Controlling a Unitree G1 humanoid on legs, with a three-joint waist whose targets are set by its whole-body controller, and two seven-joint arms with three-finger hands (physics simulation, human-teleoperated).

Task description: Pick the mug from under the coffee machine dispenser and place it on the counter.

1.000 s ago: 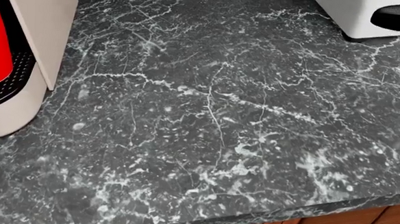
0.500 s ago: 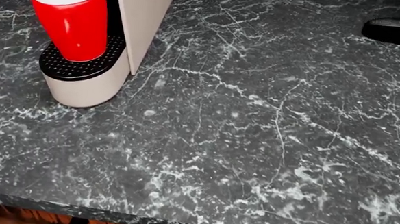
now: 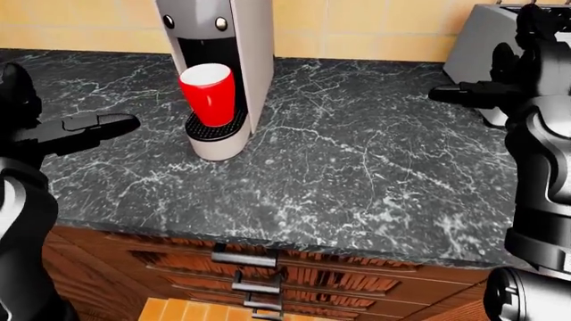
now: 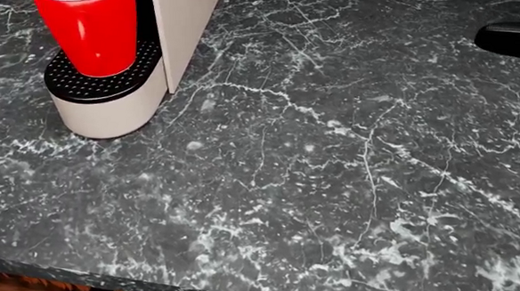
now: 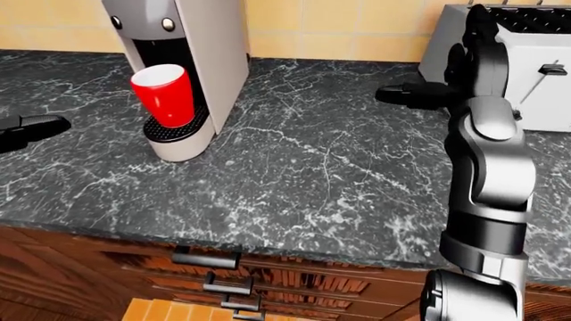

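Mug [image 3: 209, 93] stands upright on the coffee machine's [image 3: 233, 40] drip tray under the dispenser, ungrasped: in the left-eye view, well right of the open-fingered, empty left hand [image 3: 89, 127]; in the right-eye view, far left of the raised right hand [image 5: 412, 95], grip state indeterminable.

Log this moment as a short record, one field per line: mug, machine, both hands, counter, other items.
mug: red mug, upright on the drip tray, under the dispenser
machine: grey coffee machine at the upper left of the left-eye view
left hand: left hand left of the machine, apart from it, holding nothing
right hand: right hand raised over the counter near the toaster, holding nothing
counter: black marble counter, drawers below
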